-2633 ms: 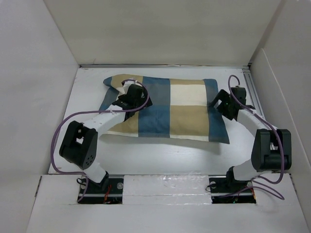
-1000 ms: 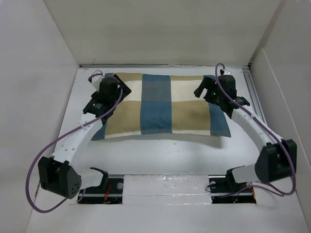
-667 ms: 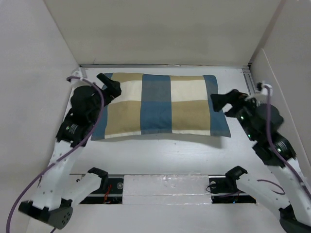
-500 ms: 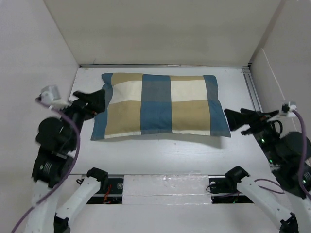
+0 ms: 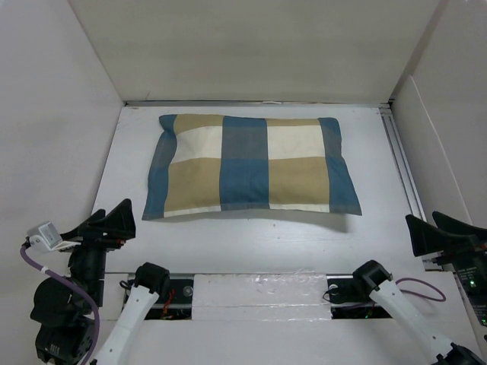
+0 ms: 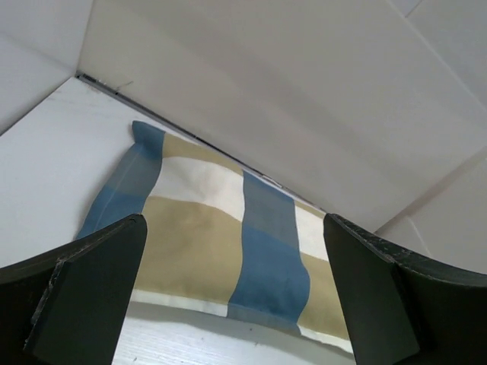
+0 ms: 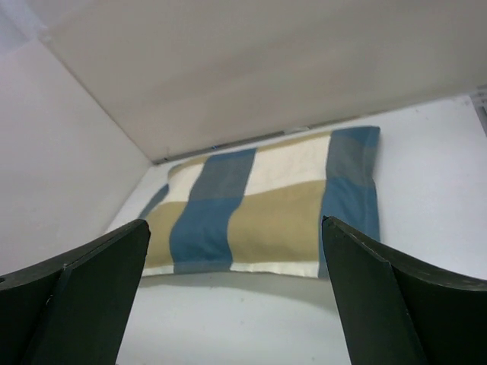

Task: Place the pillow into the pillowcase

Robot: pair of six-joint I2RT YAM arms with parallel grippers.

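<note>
Checked pillowcase (image 5: 251,167) lies plump on the table (image 5: 251,239), contents hidden; left gripper (image 5: 106,224) and right gripper (image 5: 440,234) jaws apart.

The pillowcase (image 5: 251,167) is lying on the table (image 5: 251,243) toward its far edge, apparently filled; the left gripper (image 5: 110,218) and right gripper (image 5: 430,226) are hovering at the near corners.

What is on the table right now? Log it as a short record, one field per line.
pillowcase: blue, tan and cream checks, lying across the far half of the table, looks plump
pillow: no white part shows in any view; probably inside the pillowcase
left gripper: open, holding nothing, near the front left edge, apart from the pillowcase
right gripper: open, holding nothing, near the front right edge, apart from the pillowcase
task state: looks finished
</note>
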